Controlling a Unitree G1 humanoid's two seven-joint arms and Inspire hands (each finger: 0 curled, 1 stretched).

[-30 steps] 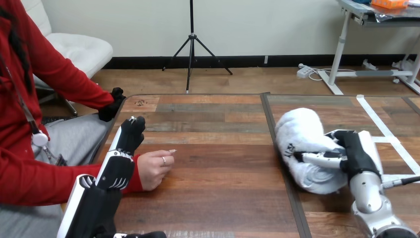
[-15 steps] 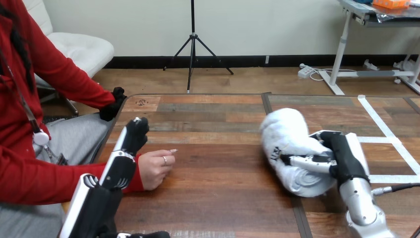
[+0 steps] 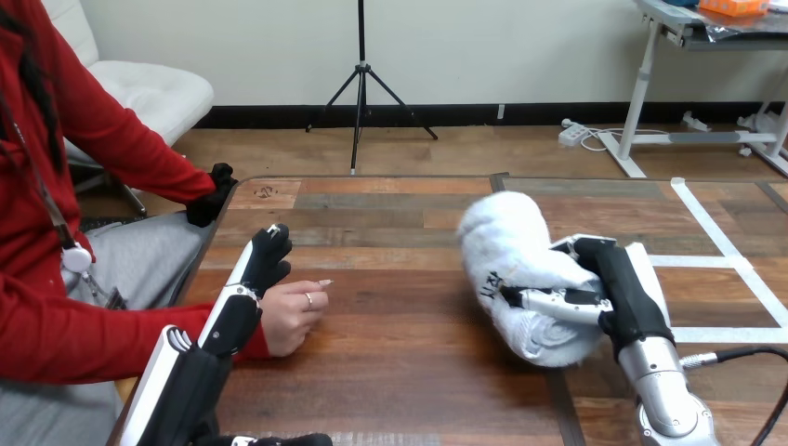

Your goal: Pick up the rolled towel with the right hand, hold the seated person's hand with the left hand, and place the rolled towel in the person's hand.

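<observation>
Bare wooden table [image 3: 400, 321] open between the person's hand [image 3: 290, 318] and the rolled towel [image 3: 516, 269], left hand [image 3: 263, 262] raised well above the table, short of that hand

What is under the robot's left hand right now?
The person's hand, loosely closed on the table, lies beside the left hand, not under it. Its wrist is covered, but the two do not touch.
</observation>
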